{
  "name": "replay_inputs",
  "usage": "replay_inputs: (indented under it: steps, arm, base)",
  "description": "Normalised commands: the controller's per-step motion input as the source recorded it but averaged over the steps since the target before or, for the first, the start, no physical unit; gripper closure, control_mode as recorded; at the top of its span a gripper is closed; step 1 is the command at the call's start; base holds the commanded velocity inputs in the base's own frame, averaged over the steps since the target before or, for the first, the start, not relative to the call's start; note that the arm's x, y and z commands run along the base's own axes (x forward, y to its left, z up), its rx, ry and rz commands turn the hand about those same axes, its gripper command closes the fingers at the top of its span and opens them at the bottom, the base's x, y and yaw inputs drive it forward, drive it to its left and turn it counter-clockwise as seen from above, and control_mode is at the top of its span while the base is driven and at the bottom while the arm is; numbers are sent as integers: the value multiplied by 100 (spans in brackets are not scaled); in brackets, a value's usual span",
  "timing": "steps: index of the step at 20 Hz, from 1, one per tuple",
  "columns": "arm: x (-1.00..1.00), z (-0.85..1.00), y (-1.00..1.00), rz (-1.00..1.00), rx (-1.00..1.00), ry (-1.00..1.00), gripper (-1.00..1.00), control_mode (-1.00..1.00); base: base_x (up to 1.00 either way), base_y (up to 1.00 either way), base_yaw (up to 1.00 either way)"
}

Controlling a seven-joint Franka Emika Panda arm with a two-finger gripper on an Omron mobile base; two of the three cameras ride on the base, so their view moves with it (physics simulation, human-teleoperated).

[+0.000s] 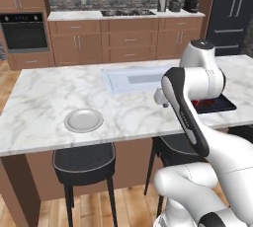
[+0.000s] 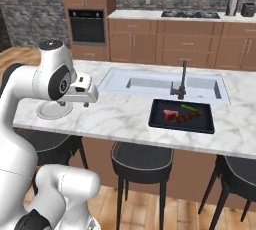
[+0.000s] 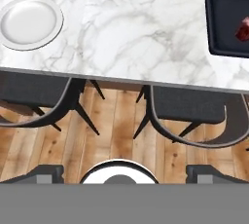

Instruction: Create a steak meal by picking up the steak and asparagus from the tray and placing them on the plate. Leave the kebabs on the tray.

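One round, glossy white plate (image 1: pixel 83 120) and a flat black rectangular tray (image 2: pixel 181 116) rest on the veined marble bench (image 2: pixel 125 116); the pincer (image 3: pixel 124 174) gapes wide, empty.

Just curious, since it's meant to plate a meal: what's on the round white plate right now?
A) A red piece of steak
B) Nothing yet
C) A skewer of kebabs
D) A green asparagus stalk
B: the round white plate is bare; the food lies on the flat black tray.

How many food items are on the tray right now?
3. On the black tray: the red steak at its left, the green asparagus toward the back, and the dark kebabs lying just in front of the asparagus. Nothing seems hidden.
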Motion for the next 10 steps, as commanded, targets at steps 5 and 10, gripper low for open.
replay_inputs:
  steps: [5,10]
  arm:
    - [0,0,0,0,0,0,-100,100]
    - [0,0,0,0,0,0,-100,100]
  base:
    - [52,0,0]
    - [63,0,0]
